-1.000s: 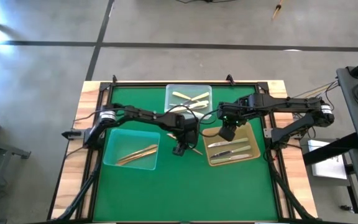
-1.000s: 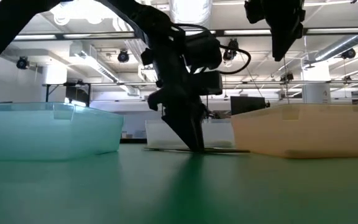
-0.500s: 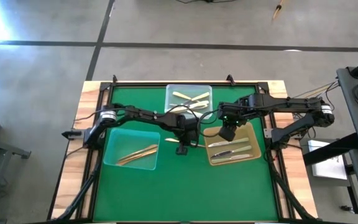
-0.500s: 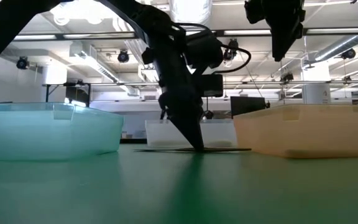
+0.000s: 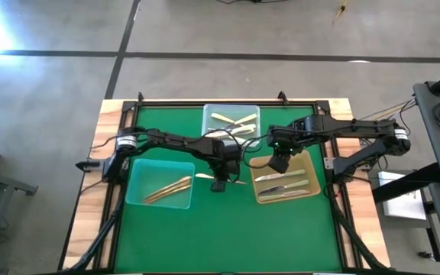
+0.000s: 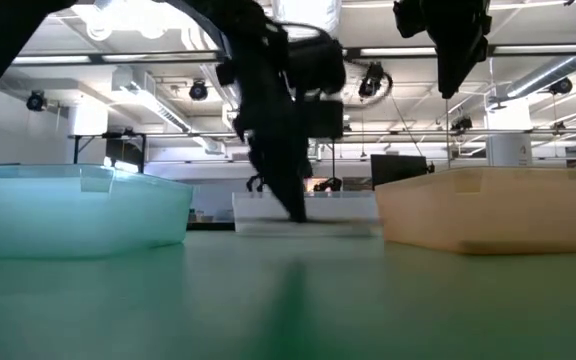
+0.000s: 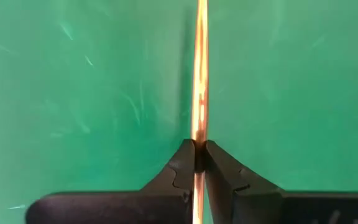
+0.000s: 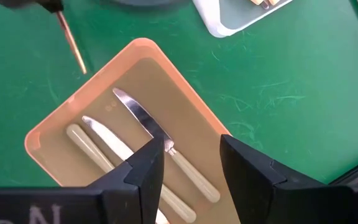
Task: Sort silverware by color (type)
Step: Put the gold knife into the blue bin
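My left gripper (image 5: 219, 182) stands at the table's middle, shut on a coppery gold utensil (image 5: 237, 181) that also shows in the left wrist view (image 7: 199, 68). Three gold utensils (image 5: 166, 188) lie in the teal tray (image 5: 134, 192) at the left. Cream-white utensils (image 5: 232, 119) lie in the far tray (image 5: 207, 130). Silver knives (image 5: 283, 185) lie in the tan tray (image 5: 260, 197) at the right. My right gripper (image 5: 279, 163) hangs open above that tray's far left corner, and its fingers (image 8: 143, 167) hold nothing. My left gripper pinches the gold utensil near the middle of its length (image 7: 198, 138) between its two fingertips. The fingers (image 6: 290, 200) come from above, pointing down, and lie across the utensil. The utensil lies level, just above the green mat, with both ends free.
The three trays ring the middle of the green mat (image 5: 228, 237), whose near half is open. A black frame (image 5: 121, 164) borders the mat. The right wrist view shows the gold utensil's tip (image 8: 71, 41) beside the tan tray's rim (image 8: 143, 45).
My left gripper has shut on the gold utensil that lay on the mat and has risen a little with it, drifting slightly toward the table's left edge. The utensil has come up off the mat and stays level. My right gripper has kept still.
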Controlling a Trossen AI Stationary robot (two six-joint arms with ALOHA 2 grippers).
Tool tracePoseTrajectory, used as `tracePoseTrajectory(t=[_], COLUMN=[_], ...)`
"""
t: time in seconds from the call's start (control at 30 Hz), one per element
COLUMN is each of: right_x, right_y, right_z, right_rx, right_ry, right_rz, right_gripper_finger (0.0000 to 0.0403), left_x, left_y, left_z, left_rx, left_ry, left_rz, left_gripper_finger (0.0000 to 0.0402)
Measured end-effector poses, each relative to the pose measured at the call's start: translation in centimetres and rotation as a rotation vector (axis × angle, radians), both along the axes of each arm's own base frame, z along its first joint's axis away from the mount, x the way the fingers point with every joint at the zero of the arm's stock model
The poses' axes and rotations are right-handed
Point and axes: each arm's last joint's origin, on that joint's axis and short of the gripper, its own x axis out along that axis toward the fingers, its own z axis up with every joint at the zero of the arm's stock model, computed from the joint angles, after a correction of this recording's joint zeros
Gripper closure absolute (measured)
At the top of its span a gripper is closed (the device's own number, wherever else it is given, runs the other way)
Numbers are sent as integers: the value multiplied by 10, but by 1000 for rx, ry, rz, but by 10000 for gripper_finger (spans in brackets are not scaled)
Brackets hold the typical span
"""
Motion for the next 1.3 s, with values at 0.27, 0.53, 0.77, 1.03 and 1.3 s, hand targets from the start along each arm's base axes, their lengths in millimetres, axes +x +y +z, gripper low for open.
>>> tracePoseTrajectory(t=[0.27, 0.53, 0.77, 1.03, 1.3], right_x=[0, 0, 0, 0, 0], right_y=[0, 0, 0, 0, 0], right_z=[0, 0, 0, 0, 0], right_rx=[-10, -10, -6, -9, -12], right_ry=[1, 1, 0, 1, 0], right_rz=[8, 6, -5, 7, 15], right_gripper_finger=[257, 257, 257, 257, 257], left_x=[-10, -41, -86, -170, -209], left_y=[8, 7, -6, -39, -50], left_z=[48, 78, 97, 93, 66], left_rx=[105, 156, 132, 63, -45], left_ry=[-110, 18, 190, 225, 28], left_rz=[55, 125, 191, 385, 584], left_gripper_finger=[401, 401, 401, 401, 374])
